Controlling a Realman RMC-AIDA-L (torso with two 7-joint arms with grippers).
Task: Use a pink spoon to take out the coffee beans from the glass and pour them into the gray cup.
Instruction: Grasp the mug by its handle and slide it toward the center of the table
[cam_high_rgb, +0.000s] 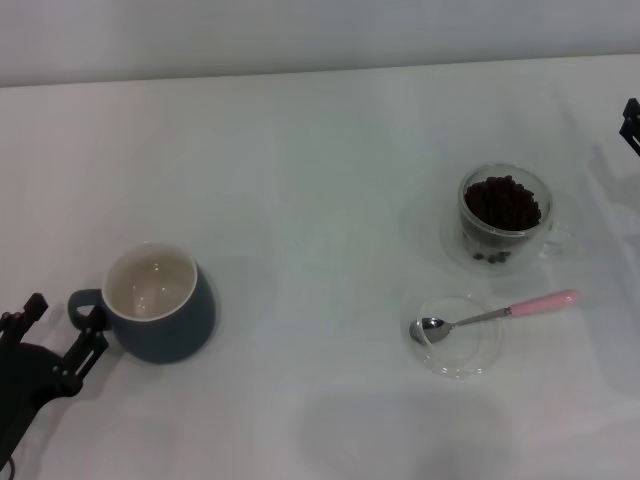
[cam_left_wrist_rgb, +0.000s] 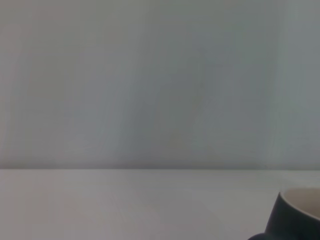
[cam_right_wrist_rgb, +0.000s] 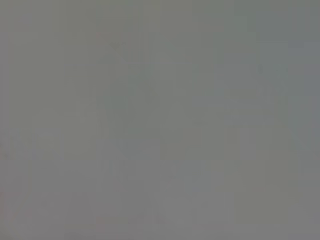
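Note:
The gray cup (cam_high_rgb: 160, 305) stands at the front left, cream-white inside, with its handle toward my left gripper (cam_high_rgb: 62, 322). That gripper is open and empty just left of the handle. The cup's edge also shows in the left wrist view (cam_left_wrist_rgb: 296, 215). The glass (cam_high_rgb: 503, 218) stands at the right, filled with dark coffee beans (cam_high_rgb: 502, 202). The pink spoon (cam_high_rgb: 497, 315) lies in front of the glass, its metal bowl resting in a shallow dish. My right gripper (cam_high_rgb: 631, 122) shows only as a dark tip at the right edge, far from the spoon.
A flat clear glass dish (cam_high_rgb: 468, 358) lies under the spoon's bowl. The white table (cam_high_rgb: 320, 180) runs back to a pale wall. The right wrist view shows only plain grey.

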